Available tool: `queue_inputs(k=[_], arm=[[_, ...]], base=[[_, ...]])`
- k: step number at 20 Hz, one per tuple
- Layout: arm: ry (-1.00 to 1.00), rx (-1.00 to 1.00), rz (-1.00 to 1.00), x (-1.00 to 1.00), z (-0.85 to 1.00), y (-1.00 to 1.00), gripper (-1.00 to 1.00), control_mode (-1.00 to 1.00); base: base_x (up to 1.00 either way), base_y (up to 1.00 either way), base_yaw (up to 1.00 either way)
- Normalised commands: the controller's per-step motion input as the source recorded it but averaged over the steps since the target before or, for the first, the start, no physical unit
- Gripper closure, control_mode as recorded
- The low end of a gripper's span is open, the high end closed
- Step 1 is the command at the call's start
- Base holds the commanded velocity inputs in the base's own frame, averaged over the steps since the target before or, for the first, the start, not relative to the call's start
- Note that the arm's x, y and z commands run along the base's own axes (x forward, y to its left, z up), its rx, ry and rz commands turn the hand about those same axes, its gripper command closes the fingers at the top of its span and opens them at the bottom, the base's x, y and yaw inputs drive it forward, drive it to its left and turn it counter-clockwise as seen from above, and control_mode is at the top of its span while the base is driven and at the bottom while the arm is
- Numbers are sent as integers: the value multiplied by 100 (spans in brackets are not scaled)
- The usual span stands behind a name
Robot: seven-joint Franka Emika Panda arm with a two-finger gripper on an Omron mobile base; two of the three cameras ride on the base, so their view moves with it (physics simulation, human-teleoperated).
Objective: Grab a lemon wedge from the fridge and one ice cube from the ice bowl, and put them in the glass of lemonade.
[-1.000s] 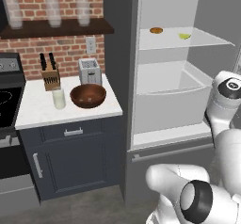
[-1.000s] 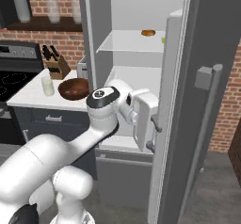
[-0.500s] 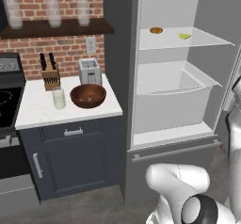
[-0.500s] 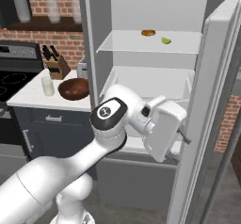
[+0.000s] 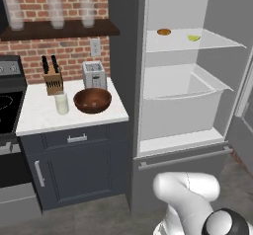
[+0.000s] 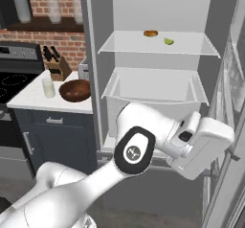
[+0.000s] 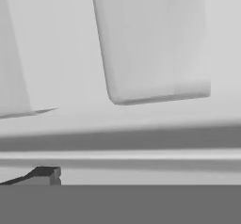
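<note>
Lemon wedge: on upper fridge shelf, right of flat orange-brown item; also in right base view, untouched.

Change since earlier frames: fridge door swung wider open; white hand shifted right and lower, now just beside door's inner face; arm gone from right edge of left base view, elbow alone at bottom.

Gripper: one dark fingertip at lower left of hand view, other not seen; jaws at widest spread, nothing between them. Pale door panel close ahead.

Fridge: dark grey, interior white, deep drawer below shelf.

Counter: white top, left of fridge. Ice bowl, wooden, near front; glass of lemonade just left of it; toaster and knife block behind. Brick wall, dark wall shelf with three frosted glasses. Stove at far left.
</note>
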Motion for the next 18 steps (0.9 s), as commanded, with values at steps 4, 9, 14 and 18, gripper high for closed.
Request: queue_inputs(k=[4, 9, 14, 18], arm=[[-10, 7, 40, 30, 0, -82, -100, -100], [-11, 4, 33, -17, 21, -34, -100, -100], [-12, 0, 16, -62, 87, 33, -100, -100], [-11, 0, 10, -55, 100, 63, -100, -100]], base=[[0, 0, 0], [0, 0, 0], [0, 0, 0], [0, 0, 0]])
